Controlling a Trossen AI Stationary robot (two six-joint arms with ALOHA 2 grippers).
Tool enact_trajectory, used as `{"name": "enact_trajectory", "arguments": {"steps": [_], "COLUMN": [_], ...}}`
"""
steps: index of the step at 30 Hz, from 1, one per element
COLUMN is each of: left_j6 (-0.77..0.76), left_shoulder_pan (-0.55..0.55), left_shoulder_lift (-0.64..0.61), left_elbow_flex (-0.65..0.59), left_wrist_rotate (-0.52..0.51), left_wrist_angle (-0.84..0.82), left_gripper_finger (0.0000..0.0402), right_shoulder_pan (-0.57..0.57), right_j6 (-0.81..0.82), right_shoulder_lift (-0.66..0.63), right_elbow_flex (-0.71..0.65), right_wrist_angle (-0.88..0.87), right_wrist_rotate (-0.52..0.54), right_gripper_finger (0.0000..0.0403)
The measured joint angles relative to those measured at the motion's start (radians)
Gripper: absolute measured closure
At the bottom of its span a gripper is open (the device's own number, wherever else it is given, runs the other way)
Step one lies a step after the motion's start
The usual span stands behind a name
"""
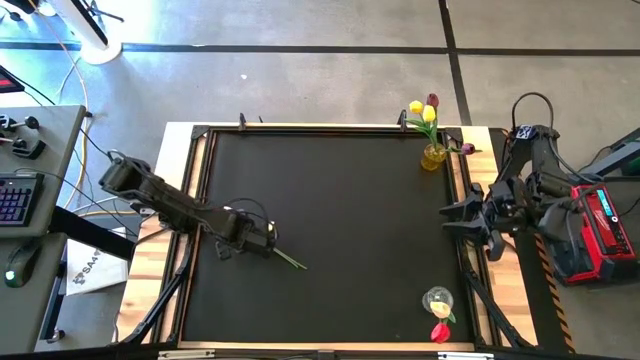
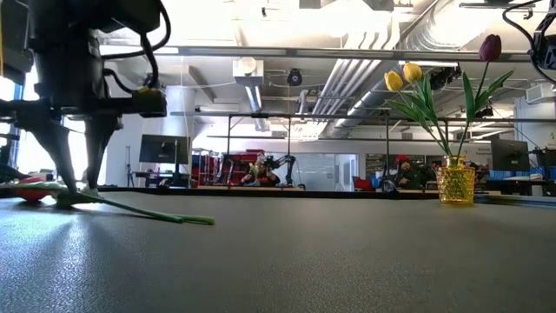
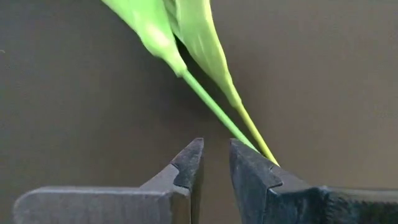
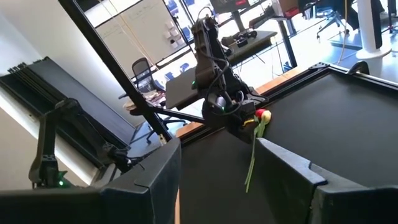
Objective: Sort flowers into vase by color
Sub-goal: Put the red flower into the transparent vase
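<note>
**Left arm low over a lying tulip, right arm parked at the table's edge**

The left gripper (image 1: 262, 240) reaches in from the left side of the black table (image 1: 330, 200), its arm stretched low and slanting across the mat. Its fingers (image 3: 186, 168) point down at the surface with only a narrow gap between them, and the green stem runs just beside one fingertip, not clasped. That red tulip (image 2: 35, 193) lies flat on the mat, its stem (image 1: 290, 261) trailing out past the gripper. Near the front right corner a clear vase (image 1: 437, 300) holds a cream bloom, with a red flower (image 1: 440, 332) beside it. The right gripper (image 1: 452, 218) waits folded at the right edge, jaws wide and empty. Farthest, at the back right corner, a yellow vase (image 1: 433, 155) holds yellow and maroon tulips (image 1: 424, 108).
</note>
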Motion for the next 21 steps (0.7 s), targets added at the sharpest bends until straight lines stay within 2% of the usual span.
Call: {"name": "enact_trajectory", "arguments": {"steps": [7,14,21], "left_j6": [0.0,-0.001,0.008], "left_shoulder_pan": [0.043,0.068,0.089], "left_shoulder_lift": [-0.013,-0.013,-0.014], "left_elbow_flex": [0.0,-0.059,-0.113], "left_wrist_rotate": [-0.001,0.031,0.043], "left_wrist_angle": [-0.092,-0.069,0.04], "left_gripper_finger": [0.0338,0.0338,0.0339], "right_shoulder_pan": [0.0,0.0,0.0], "right_j6": [0.0,0.0,0.0], "right_shoulder_lift": [0.0,-0.003,-0.004], "right_elbow_flex": [0.0,0.0,0.0], "right_wrist_angle": [-0.053,-0.071,-0.101], "right_wrist_rotate": [0.0,-0.001,-0.019], "right_gripper_finger": [0.021,0.021,0.021]}}
